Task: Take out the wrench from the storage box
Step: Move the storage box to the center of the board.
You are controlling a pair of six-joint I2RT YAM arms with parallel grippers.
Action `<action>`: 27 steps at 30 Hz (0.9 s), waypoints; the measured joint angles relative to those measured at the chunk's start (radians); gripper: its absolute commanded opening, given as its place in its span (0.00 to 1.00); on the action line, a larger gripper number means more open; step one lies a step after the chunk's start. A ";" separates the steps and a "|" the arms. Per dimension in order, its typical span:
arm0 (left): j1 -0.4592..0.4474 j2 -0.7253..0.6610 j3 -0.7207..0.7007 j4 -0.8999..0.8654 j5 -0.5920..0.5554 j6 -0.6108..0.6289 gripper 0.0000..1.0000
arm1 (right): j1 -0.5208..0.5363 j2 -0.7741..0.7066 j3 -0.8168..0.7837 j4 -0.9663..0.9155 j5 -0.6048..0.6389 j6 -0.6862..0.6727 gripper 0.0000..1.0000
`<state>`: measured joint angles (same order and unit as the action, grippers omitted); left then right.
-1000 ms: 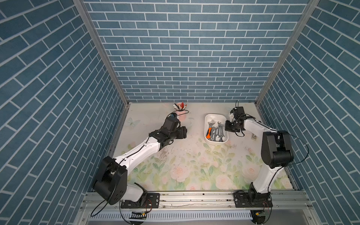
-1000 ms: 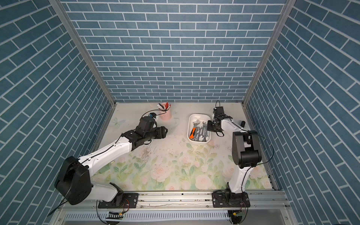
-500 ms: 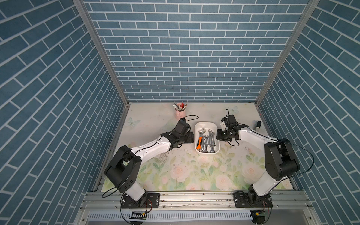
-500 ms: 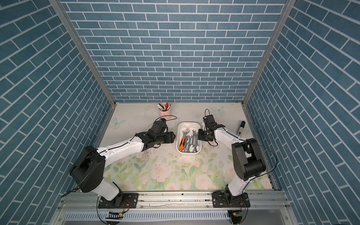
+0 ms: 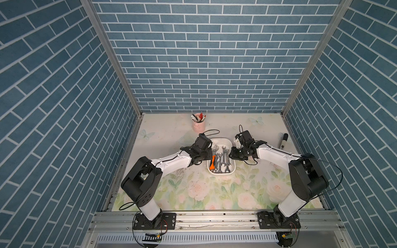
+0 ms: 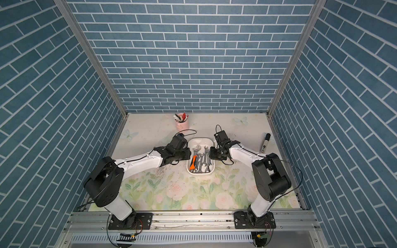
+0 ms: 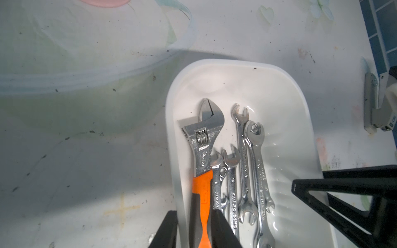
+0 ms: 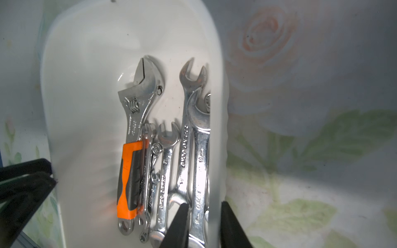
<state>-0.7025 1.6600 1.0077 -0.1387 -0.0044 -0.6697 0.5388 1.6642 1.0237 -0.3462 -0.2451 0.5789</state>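
One white shallow tub (image 5: 222, 142) is holding one orange-handled adjustable steel wrench (image 7: 202, 154) and at least five plain spanners (image 7: 245, 163). The left gripper (image 7: 194, 212) is straddling the tub's left rim, the right gripper (image 8: 203, 204) its right rim; whether clenching, cannot tell.

top views evenly lit; wrist views soft, glare on the storage box (image 8: 86, 64).
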 measured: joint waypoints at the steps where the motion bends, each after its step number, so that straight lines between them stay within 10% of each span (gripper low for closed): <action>1: 0.000 0.000 -0.003 -0.002 -0.008 0.000 0.19 | 0.002 -0.003 0.000 -0.005 -0.002 0.002 0.34; 27: 0.005 -0.024 -0.023 -0.047 -0.089 -0.008 0.04 | 0.011 -0.146 0.031 -0.097 -0.019 0.001 0.36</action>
<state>-0.6979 1.6356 0.9844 -0.1856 -0.0937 -0.6777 0.5499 1.5185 1.0546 -0.4435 -0.2642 0.5800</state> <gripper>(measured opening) 0.109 0.355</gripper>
